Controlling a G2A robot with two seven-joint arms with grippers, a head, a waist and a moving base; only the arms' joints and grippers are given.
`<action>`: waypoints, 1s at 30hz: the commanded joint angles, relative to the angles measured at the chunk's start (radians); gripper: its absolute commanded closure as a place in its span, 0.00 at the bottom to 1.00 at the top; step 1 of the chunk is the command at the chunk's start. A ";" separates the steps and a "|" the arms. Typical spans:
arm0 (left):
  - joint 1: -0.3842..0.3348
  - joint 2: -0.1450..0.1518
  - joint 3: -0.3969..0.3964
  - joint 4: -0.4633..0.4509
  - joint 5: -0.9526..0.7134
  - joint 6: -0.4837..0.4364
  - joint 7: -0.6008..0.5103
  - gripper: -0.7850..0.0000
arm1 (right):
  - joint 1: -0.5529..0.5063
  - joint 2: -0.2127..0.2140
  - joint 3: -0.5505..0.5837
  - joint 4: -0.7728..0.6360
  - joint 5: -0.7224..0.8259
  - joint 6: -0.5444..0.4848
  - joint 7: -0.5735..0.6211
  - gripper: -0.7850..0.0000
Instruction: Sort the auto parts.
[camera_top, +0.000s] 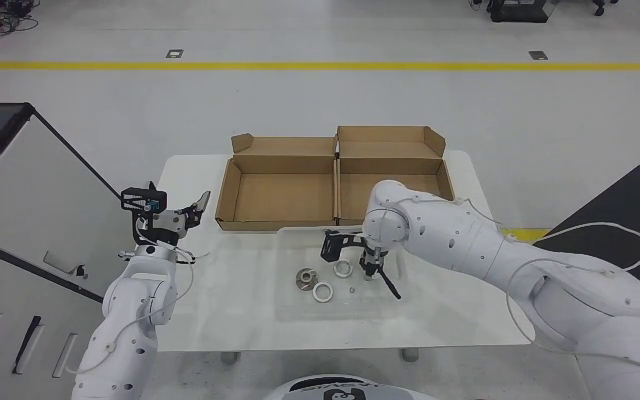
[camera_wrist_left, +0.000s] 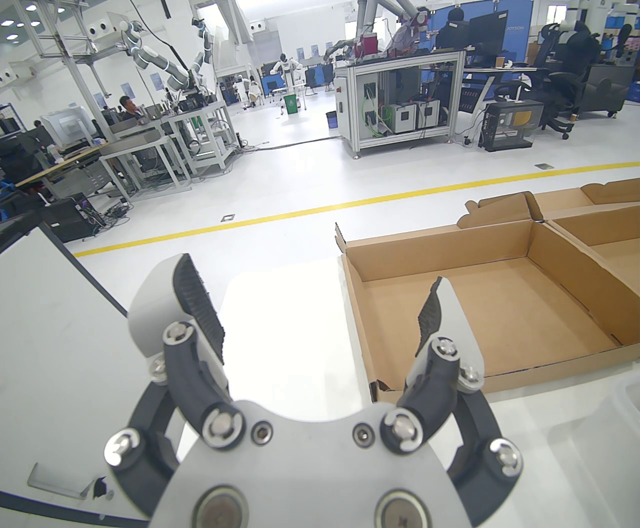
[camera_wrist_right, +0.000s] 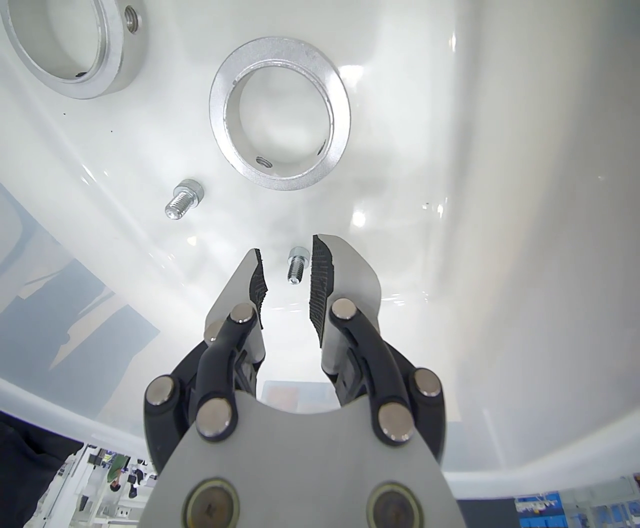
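Note:
My right gripper (camera_wrist_right: 289, 250) (camera_top: 371, 266) is down inside the clear plastic tray (camera_top: 292, 306), open, with a small silver bolt (camera_wrist_right: 295, 267) lying between its fingers and a gap on each side. A second bolt (camera_wrist_right: 184, 198) lies nearby. Two aluminium rings (camera_wrist_right: 280, 112) (camera_wrist_right: 75, 45) rest on the tray floor just beyond; in the top view they show as ring (camera_top: 343, 269) and ring (camera_top: 323, 292), beside a darker flanged part (camera_top: 305, 279). My left gripper (camera_wrist_left: 312, 272) (camera_top: 195, 207) hangs open and empty above the table's left edge.
Two open, empty cardboard boxes (camera_top: 275, 195) (camera_top: 385, 190) stand side by side behind the tray; the nearer one (camera_wrist_left: 480, 310) lies just to the right of my left gripper. A white panel (camera_top: 40, 200) leans to the left of the table.

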 joint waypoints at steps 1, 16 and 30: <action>0.000 0.000 0.000 0.000 0.000 0.000 0.000 0.00 | 0.001 0.000 0.000 0.001 -0.001 0.002 0.002 0.73; 0.000 0.000 0.000 0.000 0.000 0.000 0.000 0.00 | 0.002 -0.001 0.000 -0.003 -0.010 0.003 0.003 1.00; 0.000 0.000 0.000 0.000 0.000 0.000 0.000 0.00 | 0.105 0.052 0.000 -0.129 0.098 0.059 0.059 1.00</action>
